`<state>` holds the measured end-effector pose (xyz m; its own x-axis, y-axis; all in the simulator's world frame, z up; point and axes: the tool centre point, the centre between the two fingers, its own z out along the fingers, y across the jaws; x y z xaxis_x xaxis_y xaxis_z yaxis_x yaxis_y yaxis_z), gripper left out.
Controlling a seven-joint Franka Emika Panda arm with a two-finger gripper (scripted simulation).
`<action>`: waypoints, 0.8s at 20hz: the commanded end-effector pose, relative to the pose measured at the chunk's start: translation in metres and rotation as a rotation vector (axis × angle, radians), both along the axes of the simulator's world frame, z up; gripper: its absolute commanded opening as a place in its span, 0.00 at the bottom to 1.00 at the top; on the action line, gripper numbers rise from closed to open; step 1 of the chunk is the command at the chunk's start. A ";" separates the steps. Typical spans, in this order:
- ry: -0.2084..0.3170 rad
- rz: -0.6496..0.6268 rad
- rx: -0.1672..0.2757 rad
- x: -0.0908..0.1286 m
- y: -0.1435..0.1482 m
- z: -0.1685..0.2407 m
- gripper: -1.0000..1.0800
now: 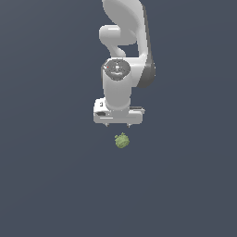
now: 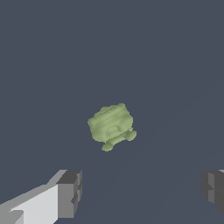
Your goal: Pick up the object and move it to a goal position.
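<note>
The bench (image 1: 41,194) is a flat, plain surface of dark blue-grey. In the exterior view it fills the picture and runs out past every border, matt and even in tone all the way across. In the wrist view the same bench (image 2: 52,52) again takes up the whole background in the same slate colour, with faint, slightly darker bands slanting across part of it; what casts them cannot be told
</note>
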<state>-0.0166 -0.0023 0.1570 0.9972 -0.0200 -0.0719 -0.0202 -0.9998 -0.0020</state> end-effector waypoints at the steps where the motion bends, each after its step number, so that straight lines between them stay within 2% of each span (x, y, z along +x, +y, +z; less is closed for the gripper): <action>1: 0.000 0.000 0.000 0.000 0.000 0.000 0.96; 9: -0.003 0.034 -0.025 0.000 -0.015 0.001 0.96; 16: -0.003 0.035 -0.026 0.000 -0.015 0.001 0.96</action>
